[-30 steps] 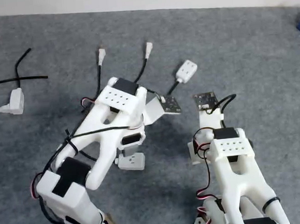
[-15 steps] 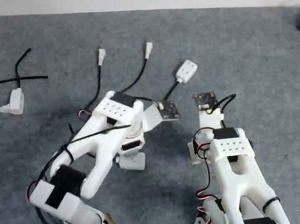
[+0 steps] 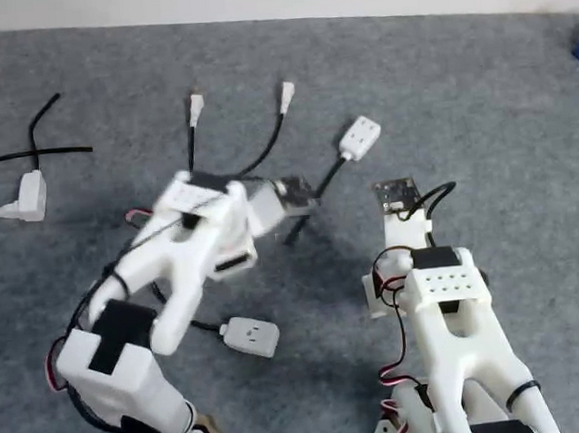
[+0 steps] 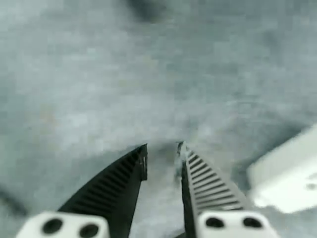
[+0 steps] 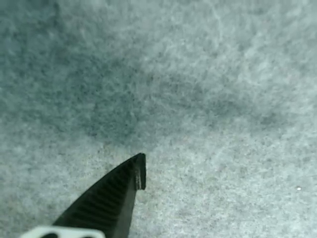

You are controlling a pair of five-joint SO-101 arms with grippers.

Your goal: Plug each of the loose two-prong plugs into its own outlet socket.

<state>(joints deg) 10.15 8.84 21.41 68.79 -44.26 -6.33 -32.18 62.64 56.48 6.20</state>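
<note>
Two loose two-prong plugs lie at the far side of the table (image 3: 522, 108), which is covered in grey felt. One plug (image 3: 196, 108) is just left of the other plug (image 3: 286, 96), and each sits on the end of a black cord running back toward the arms. Neither is seated in a socket.

A white outlet socket (image 3: 361, 138) lies to the right of the plugs, and its black cord (image 3: 312, 190) passes under the raised left arm. A second outlet socket (image 3: 251, 335) lies on the near part of the table, close to the left arm's base, with a cord of its own. A third white block (image 3: 29, 195) rests well apart near the left edge among more cables; I cannot tell whether it is a plug or a socket.

The left hand (image 4: 162, 148) hangs above the felt with only a narrow gap between its ribbed fingers and nothing between them. A white body (image 4: 287, 173) lies just beside it.

The right hand (image 5: 148, 173) stands wide over bare felt, with one ribbed finger (image 5: 126, 198) in sight. Its arm (image 3: 447, 304) sits to the right of both sockets.
</note>
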